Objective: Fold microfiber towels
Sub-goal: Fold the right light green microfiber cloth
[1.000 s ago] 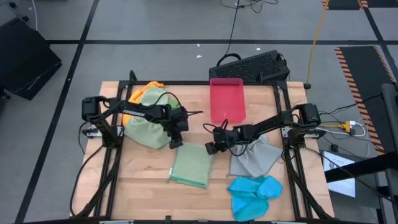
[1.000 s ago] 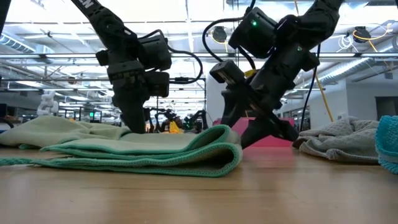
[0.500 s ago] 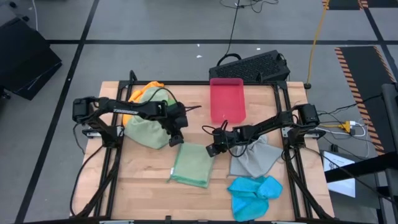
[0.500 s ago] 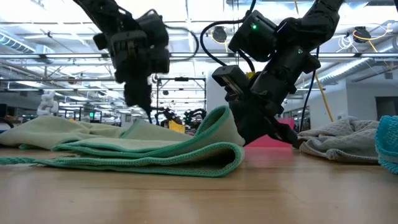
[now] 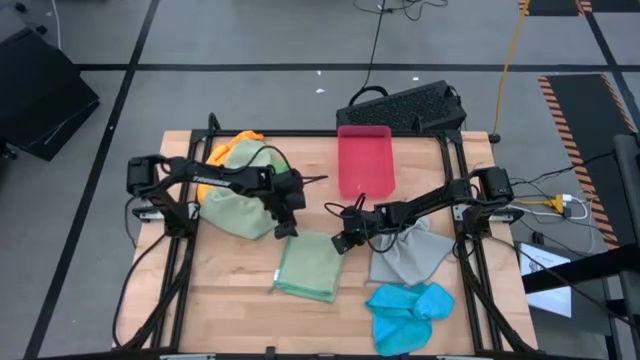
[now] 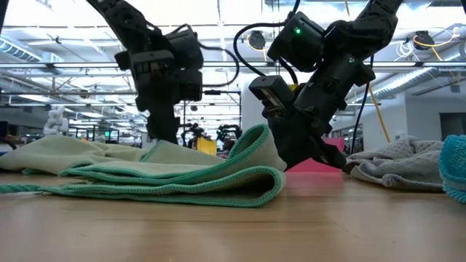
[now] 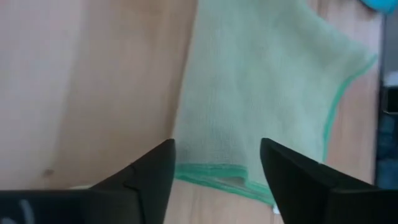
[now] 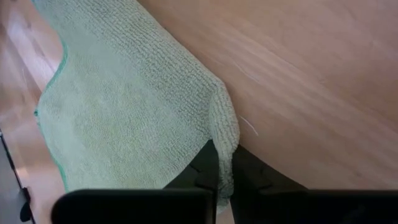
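Observation:
A pale sage green towel (image 5: pixel 305 265) with a bright green hem lies folded on the table's middle. My right gripper (image 8: pixel 222 168) is shut on its far right corner, which stands raised in the low view (image 6: pixel 256 140). My left gripper (image 7: pixel 217 149) hovers open just over the towel's far left corner, its fingers on either side of the hemmed edge (image 7: pixel 214 175); in the high view it sits at the towel's far edge (image 5: pixel 286 229). My right gripper pinches the towel's far right corner (image 8: pixel 222 134) between its two fingers. It comes slanting down from the table's right side. The corner is lifted a little off the table while the rest of the towel lies flat. How many layers are held I cannot tell.
A heap of towels, orange (image 5: pixel 243 143) and sage green (image 5: pixel 233 207), lies at the far left. A grey towel (image 5: pixel 410 257) and a bright blue one (image 5: pixel 410 305) lie at the right. A pink-red tray (image 5: pixel 365 160) stands at the far middle.
My right gripper has shut on the towel's far right corner, and that corner has risen off the table while the rest stayed flat. My left gripper has risen a little off the towel's far left corner.

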